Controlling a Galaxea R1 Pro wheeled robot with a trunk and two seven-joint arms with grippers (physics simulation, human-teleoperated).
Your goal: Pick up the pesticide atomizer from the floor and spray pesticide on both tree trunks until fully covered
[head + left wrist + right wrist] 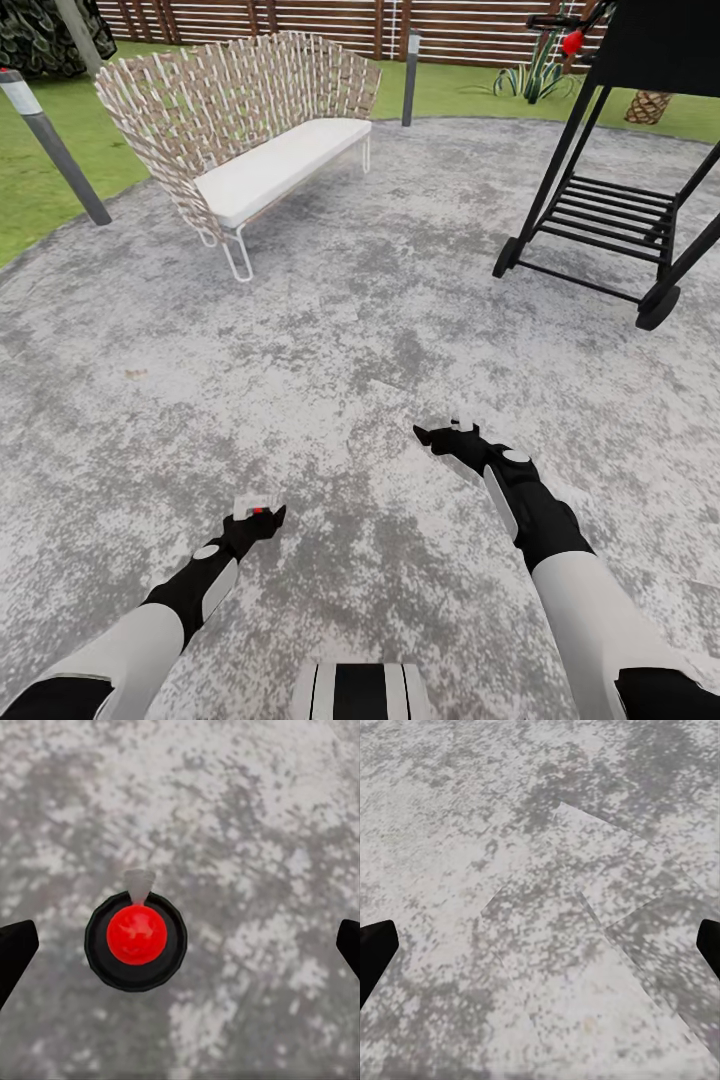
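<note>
Two arms out low over mottled grey paving (380, 330), most of head view. Beyond it grass lawn (40, 170) and brown slatted fence (300, 18) along the far edge. Woven-back bench (240, 110) with white seat cushion far left; black wheeled metal stand (610, 215) with slatted lower shelf far right; two grey posts (55, 150), (410, 75); spiky green plant (535, 75) and scaly orange-brown palm base (648, 105) by the fence. Left gripper (262, 512) and right gripper (445, 432) both spread wide, holding nothing, hovering over paving. Left wrist view adds red ball in a black round cup (136, 939) with a pale stub at its rim, sitting between black fingertips (15, 949); head view gives just a red dot there. Right wrist view: bare paving (540, 870), angular pale patches, fingertips (375, 949) at the edges. No readable writing. Atomizer is the red-and-black thing below the left gripper.
</note>
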